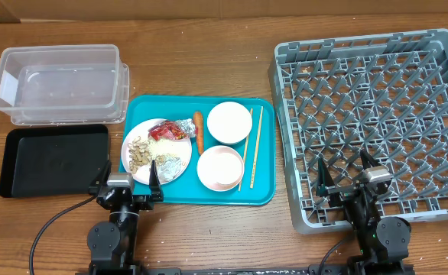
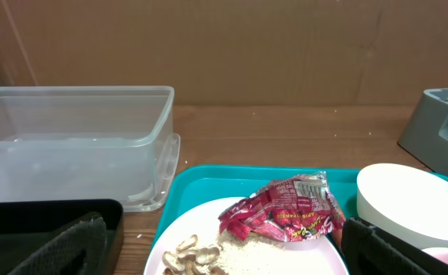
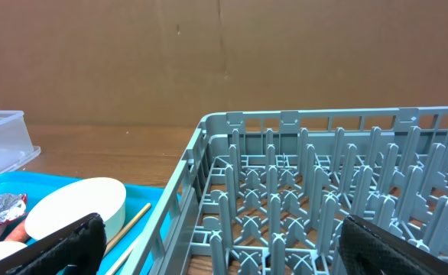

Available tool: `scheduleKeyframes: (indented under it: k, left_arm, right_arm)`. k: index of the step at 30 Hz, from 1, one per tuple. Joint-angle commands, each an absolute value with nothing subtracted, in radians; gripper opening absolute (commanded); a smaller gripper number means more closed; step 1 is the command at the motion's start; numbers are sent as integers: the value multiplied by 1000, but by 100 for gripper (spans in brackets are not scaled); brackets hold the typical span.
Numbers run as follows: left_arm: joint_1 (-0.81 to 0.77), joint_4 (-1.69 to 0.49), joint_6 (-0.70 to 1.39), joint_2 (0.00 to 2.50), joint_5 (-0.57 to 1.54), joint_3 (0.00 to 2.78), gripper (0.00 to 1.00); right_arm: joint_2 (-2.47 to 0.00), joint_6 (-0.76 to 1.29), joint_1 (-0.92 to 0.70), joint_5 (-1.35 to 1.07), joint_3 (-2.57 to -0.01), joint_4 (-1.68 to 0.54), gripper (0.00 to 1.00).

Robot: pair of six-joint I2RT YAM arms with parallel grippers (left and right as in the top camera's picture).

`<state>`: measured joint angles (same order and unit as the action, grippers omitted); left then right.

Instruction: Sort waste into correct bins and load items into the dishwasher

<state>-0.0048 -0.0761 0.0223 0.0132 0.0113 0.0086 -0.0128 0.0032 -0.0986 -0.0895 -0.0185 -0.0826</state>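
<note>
A white plate [image 1: 144, 139] on the teal tray [image 1: 264, 177] holds a red foil wrapper [image 1: 170, 131], a silver wrapper [image 1: 170, 162] and beige scraps [image 1: 139, 153]. An orange carrot [image 1: 199, 131] lies beside it. Two white bowls [image 1: 229, 121] [image 1: 220, 167] and wooden chopsticks [image 1: 252, 145] are on the tray. The clear tub [image 1: 60, 82] and black tray [image 1: 52, 159] are at left. The grey dish rack [image 1: 373, 122] is at right. My left gripper [image 1: 128, 187] is open at the plate's near edge. My right gripper [image 1: 347, 177] is open over the rack's front edge. In the left wrist view the red wrapper [image 2: 285, 210] lies ahead.
The teal tray sits between the bins and the rack. Brown cardboard walls [image 2: 270, 46] stand behind the table. The rack's upright pegs [image 3: 308, 191] fill the right wrist view. The near bowl [image 3: 79, 205] shows at left there.
</note>
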Motion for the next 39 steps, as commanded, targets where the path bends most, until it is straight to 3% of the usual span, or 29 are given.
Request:
scheduleKeyframes:
  k: [1, 9, 19, 28, 39]
  left_arm:
    - [1, -77, 7, 6, 19, 5, 100]
    - [1, -142, 7, 6, 19, 47, 100]
    - [1, -402, 84, 95, 20, 317, 100]
    - [1, -559, 111, 461, 52, 658, 100]
    - [0, -1097, 109, 951, 76, 1267, 100]
  right_arm:
    - [-3, 22, -96, -90, -8, -77, 100]
    - [-3, 162, -96, -91, -34, -109, 100]
    - [-97, 184, -96, -87, -314, -344, 100]
    - [-438, 184, -96, -87, -665, -577, 100]
    - [-912, 179, -96, -67, -1139, -1096, 100]
